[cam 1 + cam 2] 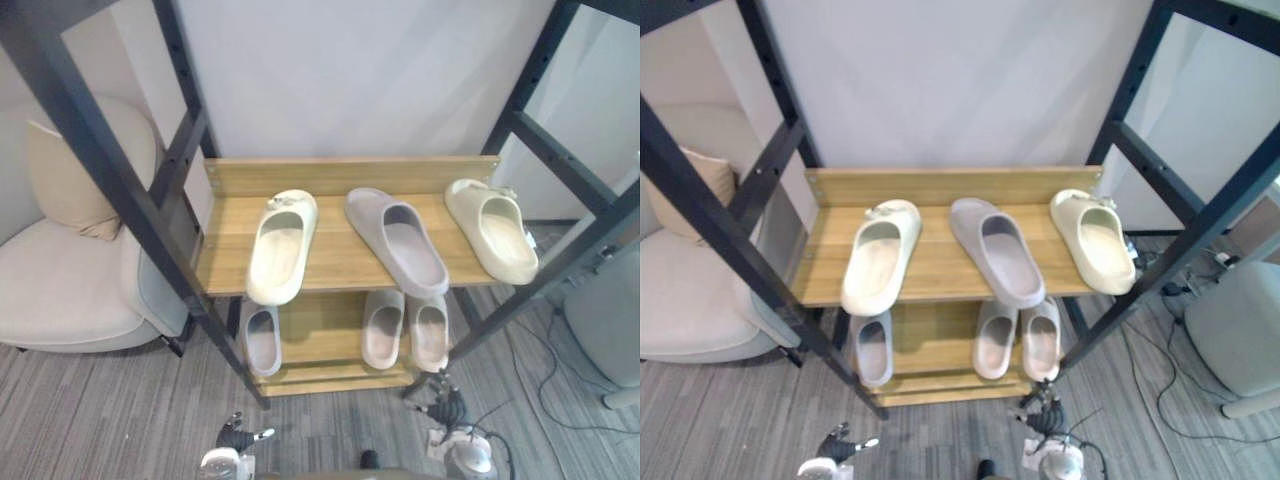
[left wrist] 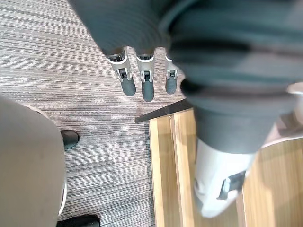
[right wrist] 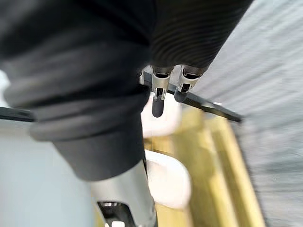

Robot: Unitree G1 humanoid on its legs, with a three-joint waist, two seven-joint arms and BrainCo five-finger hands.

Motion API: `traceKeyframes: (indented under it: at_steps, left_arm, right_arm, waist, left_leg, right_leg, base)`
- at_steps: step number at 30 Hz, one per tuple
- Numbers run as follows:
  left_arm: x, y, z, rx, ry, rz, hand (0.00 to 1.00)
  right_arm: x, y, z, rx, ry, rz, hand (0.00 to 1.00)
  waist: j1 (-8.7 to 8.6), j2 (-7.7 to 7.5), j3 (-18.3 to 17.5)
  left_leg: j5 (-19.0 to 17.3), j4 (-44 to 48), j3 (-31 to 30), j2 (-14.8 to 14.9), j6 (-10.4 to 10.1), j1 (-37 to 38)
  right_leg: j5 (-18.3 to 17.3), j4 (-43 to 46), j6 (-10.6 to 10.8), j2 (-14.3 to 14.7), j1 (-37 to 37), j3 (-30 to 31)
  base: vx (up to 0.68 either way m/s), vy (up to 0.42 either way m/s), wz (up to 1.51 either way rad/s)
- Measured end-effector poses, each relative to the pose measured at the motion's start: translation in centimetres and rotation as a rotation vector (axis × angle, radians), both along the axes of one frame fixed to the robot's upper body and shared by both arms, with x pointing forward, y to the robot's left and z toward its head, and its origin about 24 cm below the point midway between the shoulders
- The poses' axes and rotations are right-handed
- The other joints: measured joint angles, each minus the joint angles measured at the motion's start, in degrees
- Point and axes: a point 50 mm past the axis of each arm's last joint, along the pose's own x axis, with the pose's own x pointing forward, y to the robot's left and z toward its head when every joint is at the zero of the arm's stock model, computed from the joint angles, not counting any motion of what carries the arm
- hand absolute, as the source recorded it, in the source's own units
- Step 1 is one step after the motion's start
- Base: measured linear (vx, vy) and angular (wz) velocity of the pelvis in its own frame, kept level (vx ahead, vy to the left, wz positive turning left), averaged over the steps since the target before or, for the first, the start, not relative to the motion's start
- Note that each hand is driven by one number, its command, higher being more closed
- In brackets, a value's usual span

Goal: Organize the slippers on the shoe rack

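Slippers (image 1: 398, 245) all on the shoe rack (image 1: 340, 176)! On the top shelf (image 1: 335, 262), a left cream slipper (image 1: 280, 248), a grey slipper (image 1: 998, 250) lying aslant in the middle and a right cream slipper (image 1: 492, 232). On the lower shelf, a lower grey slipper (image 1: 262, 342) sits at the left and a pale pair (image 1: 384, 328) side by side at the right. The left hand (image 1: 232, 436) and right hand (image 1: 452, 408) hang low over the carpet (image 1: 100, 420) before the rack, fingers (image 2: 147, 87) straight and empty. An armchair (image 1: 60, 295) stands to the left.
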Motion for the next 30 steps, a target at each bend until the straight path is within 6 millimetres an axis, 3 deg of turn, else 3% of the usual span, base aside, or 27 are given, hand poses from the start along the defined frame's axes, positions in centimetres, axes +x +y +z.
traceKeyframes:
  at_steps: [7, 17, 23, 30]
  left_arm:
    - [-0.4, 0.0, 0.0, 0.004, 0.003, -0.016, 0.00]
    - [-0.7, -0.5, -0.1, -0.008, 0.011, -0.062, 0.00]
    - [-0.8, -0.7, -0.2, -0.023, 0.012, -0.079, 0.00]
    - [-0.9, -0.8, -0.2, -0.023, 0.017, -0.100, 0.00]
  right_arm:
    - [1.2, -2.2, 6.2, -0.155, -0.265, -0.038, 0.00]
    - [1.7, -2.6, 11.7, -0.236, -0.509, -0.046, 0.00]
    - [1.9, -4.2, 15.3, -0.343, -0.657, -0.082, 0.00]
    - [3.6, -4.7, 17.6, -0.403, -0.759, -0.035, 0.00]
  waist:
    - [-0.65, 0.12, -0.09]
    - [-1.46, 1.40, -0.83]
    - [-1.70, 1.49, -1.28]
    - [-1.92, 1.48, -1.72]
  left_leg:
    - [-0.27, 0.03, 1.84, 0.51, -0.41, 0.25]
    - [-0.36, 0.04, 2.34, 0.71, -0.54, 0.01]
    - [-0.39, 0.08, 2.39, 0.54, -0.47, -0.86]
    - [-0.38, 0.11, 1.57, 0.57, -0.47, -1.06]
  right_leg:
    - [0.34, -0.05, -0.25, 0.61, -0.88, 1.71]
    - [0.45, -0.10, -0.35, 0.86, -1.06, 2.13]
    - [0.55, 0.01, -0.27, 0.74, -1.91, 2.44]
    - [0.52, 0.01, -0.25, 0.70, -1.74, 1.65]
  base:
    - [-0.02, -0.020, -0.13]
    - [-0.01, -0.011, -0.03]
    - [0.00, -0.003, -0.01]
    - [-0.01, -0.023, 0.05]
